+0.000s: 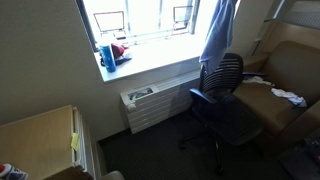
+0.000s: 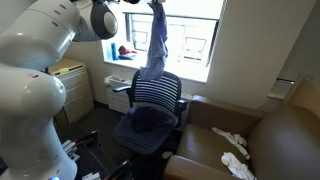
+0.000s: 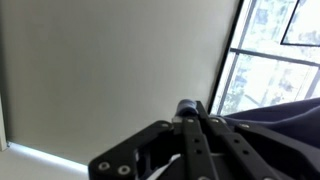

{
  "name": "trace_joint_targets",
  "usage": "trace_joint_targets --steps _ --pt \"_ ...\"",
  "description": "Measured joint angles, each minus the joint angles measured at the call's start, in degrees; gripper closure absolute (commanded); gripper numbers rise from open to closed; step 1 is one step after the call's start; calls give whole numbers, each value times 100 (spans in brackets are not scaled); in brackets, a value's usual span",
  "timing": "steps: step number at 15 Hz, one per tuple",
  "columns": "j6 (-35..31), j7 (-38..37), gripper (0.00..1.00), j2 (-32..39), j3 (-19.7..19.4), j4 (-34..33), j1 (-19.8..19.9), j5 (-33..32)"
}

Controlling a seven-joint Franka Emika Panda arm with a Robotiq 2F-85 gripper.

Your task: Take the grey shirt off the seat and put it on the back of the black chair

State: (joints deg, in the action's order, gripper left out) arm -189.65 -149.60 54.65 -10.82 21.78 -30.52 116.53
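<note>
In an exterior view, the grey shirt [image 1: 218,28] hangs full length over the black chair [image 1: 224,80], lifted off the seat [image 1: 238,118].

In an exterior view, the shirt's hem reaches the backrest [image 2: 157,90] but is not draped over it.

Wrist view: gripper [image 3: 192,118] clenched, pinching dark cloth that trails off to one side.

My read is that the pick-up is done. Lowering onto the backrest and letting go remain.

Grey shirt [image 2: 157,42] above black chair [image 2: 156,97]
</note>
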Motion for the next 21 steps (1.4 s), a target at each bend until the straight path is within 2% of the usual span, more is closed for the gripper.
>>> trace_joint_targets --steps 2,4,8,13,15,17,20,21 --pt "92 77 99 3 827 85 191 -12" --pt "17 77 96 -52 1212 373 268 71" --pt "-399 93 99 -181 1244 880 229 26" --pt "-292 106 99 -138 1179 790 192 -92" --pt "-262 -22 99 123 513 338 59 55" --pt "-259 1 99 420 -241 -198 21 567" --pt "-213 14 99 462 -1617 -241 23 1430" --pt "-423 28 99 484 -1844 -169 28 1696"
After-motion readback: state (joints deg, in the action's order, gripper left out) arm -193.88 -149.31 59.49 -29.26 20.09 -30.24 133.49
